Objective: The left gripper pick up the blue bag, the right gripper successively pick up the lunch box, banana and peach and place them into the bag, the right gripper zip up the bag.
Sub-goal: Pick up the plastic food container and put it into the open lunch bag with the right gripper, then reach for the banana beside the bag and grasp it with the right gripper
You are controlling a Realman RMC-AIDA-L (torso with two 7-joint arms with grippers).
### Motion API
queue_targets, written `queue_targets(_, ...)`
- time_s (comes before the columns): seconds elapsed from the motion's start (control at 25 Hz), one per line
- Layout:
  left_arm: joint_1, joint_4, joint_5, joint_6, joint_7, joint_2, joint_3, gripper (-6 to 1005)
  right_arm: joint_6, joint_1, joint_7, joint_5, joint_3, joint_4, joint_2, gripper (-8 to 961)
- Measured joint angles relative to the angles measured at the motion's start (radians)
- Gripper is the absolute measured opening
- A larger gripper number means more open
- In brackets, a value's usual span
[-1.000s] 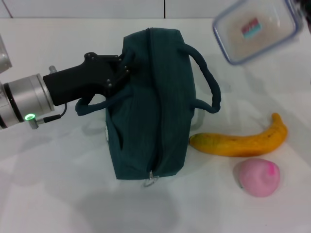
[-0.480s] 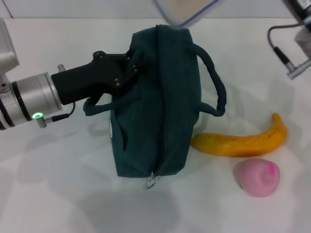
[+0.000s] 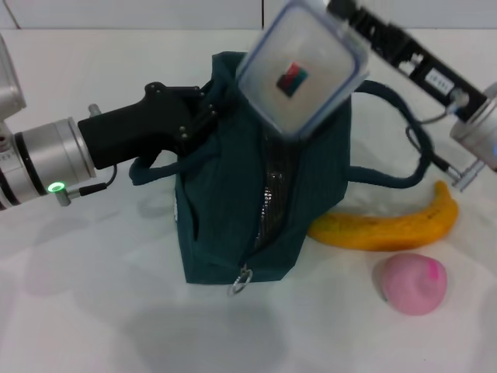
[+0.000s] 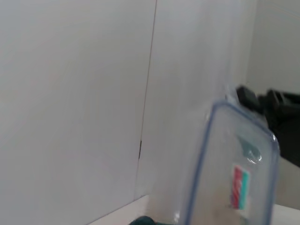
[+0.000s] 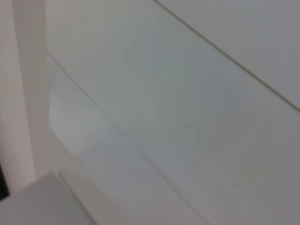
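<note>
Lowering lunch box (image 3: 303,68) over the open blue bag (image 3: 233,233), mid-table | box is stiff, smooth, maybe slippery: you hold it at the rim | right gripper (image 3: 353,19) is closed on its far edge | left gripper (image 3: 203,116) pinches the soft bag's handle | banana (image 3: 384,227), peach (image 3: 411,283) wait beside, right edge.

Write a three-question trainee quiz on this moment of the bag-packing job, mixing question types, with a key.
1. True or false: the clear plastic lunch box with the blue-rimmed lid lies on the white table.
2. Which tool grips the dark teal fabric bag? A. left tool B. right tool
3. Fill in: beside the bag lie the yellow banana and the pink ____.

Key: 1 false, it is held above the bag's open zip; 2 A; 3 peach.
</note>
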Motion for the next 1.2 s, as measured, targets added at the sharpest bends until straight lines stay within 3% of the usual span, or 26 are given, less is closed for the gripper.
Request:
queue_targets(0.68,-0.010,-0.002,-0.014,0.001,0.000,0.005,0.000,73,0.101,-0.019,0.141,0.000,-0.304,-0.169,-0.001,131)
queue_targets(0.92,-0.011,-0.002,-0.015,0.002,0.008,0.005,0.000,72,-0.004,-0.052,0.147,0.030,-0.308,-0.261,0.000,134)
queue_targets(1.16,-0.005,-0.002,-0.024,0.002,0.010,0.007,0.000,72,-0.173,-0.190,0.146,0.081,-0.309,-0.481,-0.006,334)
queue_targets(1.2,-0.003,-0.002,-0.025,0.002,0.010,0.007,0.000,72,-0.189,-0.225,0.146,0.083,-0.313,-0.538,-0.008,414)
